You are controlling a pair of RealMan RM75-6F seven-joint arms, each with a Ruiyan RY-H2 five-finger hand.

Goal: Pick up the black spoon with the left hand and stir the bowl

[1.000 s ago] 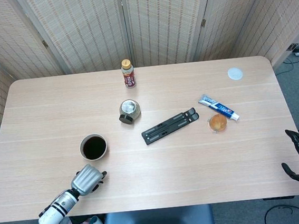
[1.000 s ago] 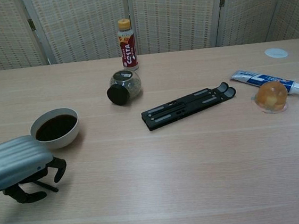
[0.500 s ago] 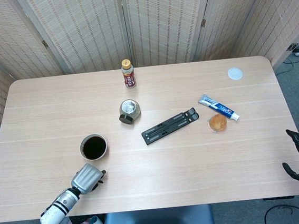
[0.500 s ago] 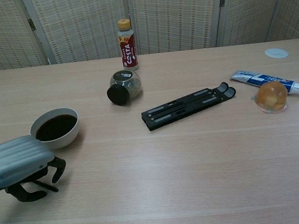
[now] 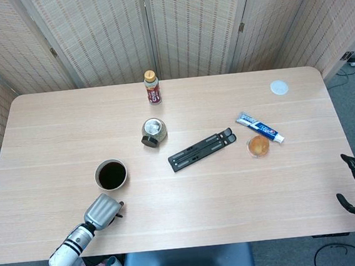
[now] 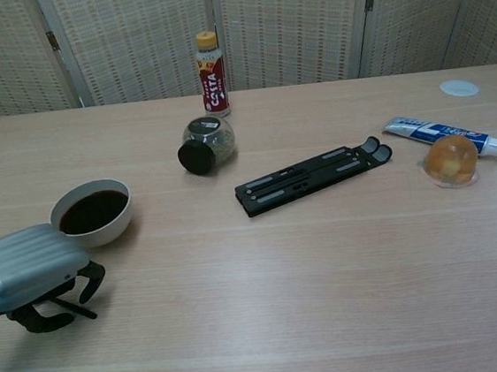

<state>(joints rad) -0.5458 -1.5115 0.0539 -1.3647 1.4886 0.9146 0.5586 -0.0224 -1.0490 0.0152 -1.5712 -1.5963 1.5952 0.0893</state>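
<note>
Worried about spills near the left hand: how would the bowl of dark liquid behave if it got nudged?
The bowl looks filled fairly high with dark liquid, so a bump would likely slosh some over the rim. Its rounded sides seem to narrow toward the base, so it may rock rather than slide. The left hand is right beside it, so contact seems quite possible.

black spoon mostly under left hand
</note>
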